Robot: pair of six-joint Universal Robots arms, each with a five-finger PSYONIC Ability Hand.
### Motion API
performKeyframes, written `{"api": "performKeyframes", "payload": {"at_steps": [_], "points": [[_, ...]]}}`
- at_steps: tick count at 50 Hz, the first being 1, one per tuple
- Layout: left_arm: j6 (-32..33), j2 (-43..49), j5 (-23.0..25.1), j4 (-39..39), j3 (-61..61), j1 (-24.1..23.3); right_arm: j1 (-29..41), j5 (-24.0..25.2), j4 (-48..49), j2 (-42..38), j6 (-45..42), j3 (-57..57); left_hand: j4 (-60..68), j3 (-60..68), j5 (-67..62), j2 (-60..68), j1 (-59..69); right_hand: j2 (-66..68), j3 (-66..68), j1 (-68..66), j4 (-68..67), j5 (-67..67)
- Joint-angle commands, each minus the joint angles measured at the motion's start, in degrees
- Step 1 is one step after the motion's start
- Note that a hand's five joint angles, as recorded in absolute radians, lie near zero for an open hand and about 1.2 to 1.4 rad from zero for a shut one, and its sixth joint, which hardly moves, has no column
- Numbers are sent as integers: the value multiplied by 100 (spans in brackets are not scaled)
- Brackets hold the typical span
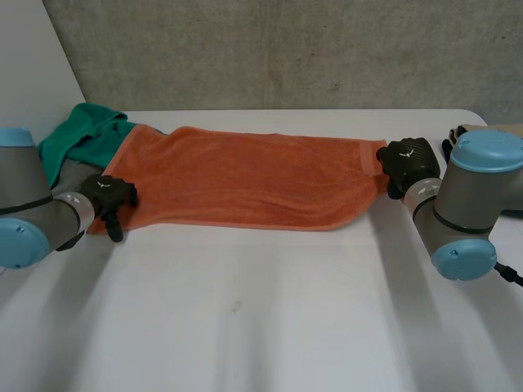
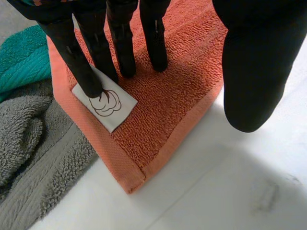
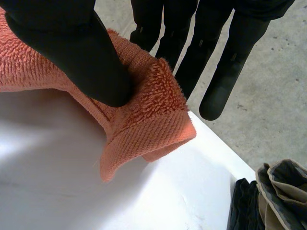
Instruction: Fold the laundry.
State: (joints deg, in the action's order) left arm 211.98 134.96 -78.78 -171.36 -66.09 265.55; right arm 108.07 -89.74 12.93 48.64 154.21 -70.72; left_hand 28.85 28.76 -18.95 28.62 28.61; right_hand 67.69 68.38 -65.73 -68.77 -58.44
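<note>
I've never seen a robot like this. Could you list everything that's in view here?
orange towel: one, orange, spread across the table between the two hands
label: one, white, on the orange towel's corner at the left hand's fingertips
grey towel: one, grey, beside that corner
green cloth: one, green, behind the grey towel
bundle: one, tan and dark, on the table's right end
table: one, white
wall: one, grey, behind the table
left hand: black, straight fingers pressing on the towel's corner
right hand: black, pinching the opposite corner, lifted
</note>
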Motion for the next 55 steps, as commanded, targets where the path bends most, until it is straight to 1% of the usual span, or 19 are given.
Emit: {"api": "performKeyframes", "payload": {"at_steps": [1, 8, 15, 17, 18, 19, 21, 25, 31, 35, 36, 38, 39, 42, 43, 44, 48, 52, 55], "points": [[115, 312, -199, 6, 429, -109, 30, 0, 8, -48, -102, -12, 1196, 1205, -1186, 1220, 1221, 1231, 1162, -1427, -1123, -1156], [361, 602, -260, 6, 834, -179, 39, 0, 8, -65, -163, -12, 1819, 1828, -1809, 1843, 1844, 1231, 1162, -1427, -1123, -1156], [581, 830, -375, 15, 1159, -250, 13, -9, 8, -57, -190, -21, 1920, 1929, -1910, 1944, 1945, 1231, 1162, -1427, -1123, -1156], [607, 839, -410, 6, 1186, -276, 12, -18, 8, -56, -190, -29, 2806, 2815, -2796, 2830, 2830, 1231, 1162, -1427, -1123, -1156], [625, 822, -445, -20, 1194, -293, 12, -26, -1, -39, -190, -21, 4727, 4736, -4717, 4751, 4752, 1231, 1162, -1427, -1123, -1156], [634, 813, -463, -46, 1203, -302, 12, -26, -1, -30, -190, -21, 5111, 5120, -5101, 5135, 5135, 1231, 1162, -1427, -1123, -1156], [660, 769, -541, -90, 1195, -329, 12, -35, -1, -13, -190, -21, 5115, 5124, -5105, 5138, 5139, 1231, 1162, -1427, -1123, -1156], [792, 489, -927, -134, 958, -452, 13, -35, -54, 127, -190, -91, 5115, 5124, -5105, 5138, 5139, 1231, 1162, -1427, -1123, -1156], [915, -363, -1025, -20, 150, -469, -84, 70, -405, 646, -295, -266, 5115, 5124, -5105, 5138, 5139, 1231, 1162, -1427, -1123, -1156], [1406, -1137, -937, 260, -649, -452, -189, 500, -1177, 1085, -1145, -486, 5115, 5124, -5105, 5138, 5139, 1231, 1162, -1427, -1123, -1156], [1747, -1469, -937, 531, -1008, -452, -294, 736, -1640, 1260, -1713, -608, 5115, 5124, -5105, 5138, 5139, 1231, 1162, -1427, -1123, -1156], [2065, -1770, -955, 787, -1352, -452, -444, 922, -2143, 1428, -2357, -767, 5115, 5124, -5105, 5138, 5139, 1231, 1162, -1427, -1123, -1156], [2345, -2049, -972, 1093, -1694, -434, -575, 1062, -2702, 1577, -3048, -950, 5115, 5124, -5105, 5138, 5139, 1231, 1162, -1427, -1123, -1156], [2760, -2420, -938, 1587, -2135, -417, -743, 1081, -3497, 1745, -4045, -1259, 5115, 5124, -5105, 5138, 5139, 1231, 1162, -1427, -1123, -1156], [2978, -2622, -911, 1858, -2363, -425, -778, 1029, -3978, 1824, -4596, -1425, 5115, 5124, -5105, 5138, 5139, 1231, 1162, -1427, -1123, -1156], [3067, -2711, -885, 1965, -2452, -434, -787, 1028, -4165, 1859, -4724, -1479, 5115, 5124, -5105, 5138, 5139, 1231, 1162, -1427, -1123, -1156], [3253, -2896, -770, 2098, -2567, -531, -805, 1064, -4124, 1851, -4269, -1453, 5115, 5124, -5105, 5138, 5139, 1231, 1162, -1427, -1123, -1156], [3183, -2625, -884, 1774, -2121, -627, -779, 958, -3781, 1685, -3689, -1156, 5115, 5124, -5105, 5138, 5139, 1231, 1162, -1427, -1123, -1156], [3086, -2361, -937, 1624, -1725, -706, -770, 914, -3701, 1509, -3556, -900, 5115, 5124, -5105, 5138, 5139, 1231, 1162, -1427, -1123, -1156]]}}
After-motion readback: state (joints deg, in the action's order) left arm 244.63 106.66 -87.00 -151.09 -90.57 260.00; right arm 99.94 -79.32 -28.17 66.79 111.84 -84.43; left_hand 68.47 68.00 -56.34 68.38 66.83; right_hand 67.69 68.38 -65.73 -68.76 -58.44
